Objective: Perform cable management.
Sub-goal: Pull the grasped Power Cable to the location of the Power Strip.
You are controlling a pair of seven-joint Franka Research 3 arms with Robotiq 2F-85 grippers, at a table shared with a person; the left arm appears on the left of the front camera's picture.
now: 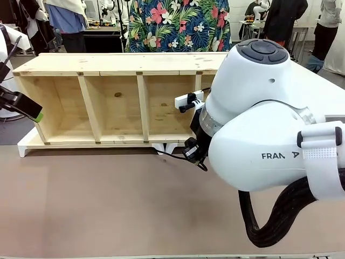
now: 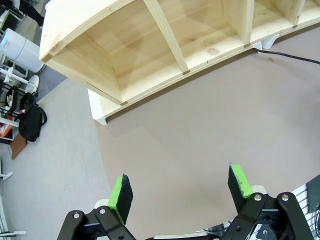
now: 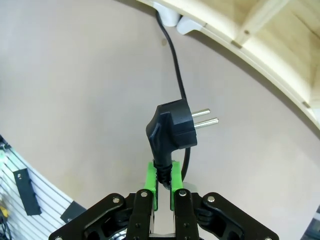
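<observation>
1. The right gripper (image 3: 162, 176) pinches the cable (image 3: 174, 57) just behind its plug (image 3: 172, 127) — pins pointing sideways, toward the wooden shelf (image 3: 280, 30).
2. The left gripper (image 2: 180, 192) hangs spread, empty, well apart — the right arm is nearer.

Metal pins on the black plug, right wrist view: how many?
2. One silver round pin sits just above the other in the picture, both jutting from the chunky black plug of the thin black cable, clamped in the right gripper. None seem hidden.
</observation>
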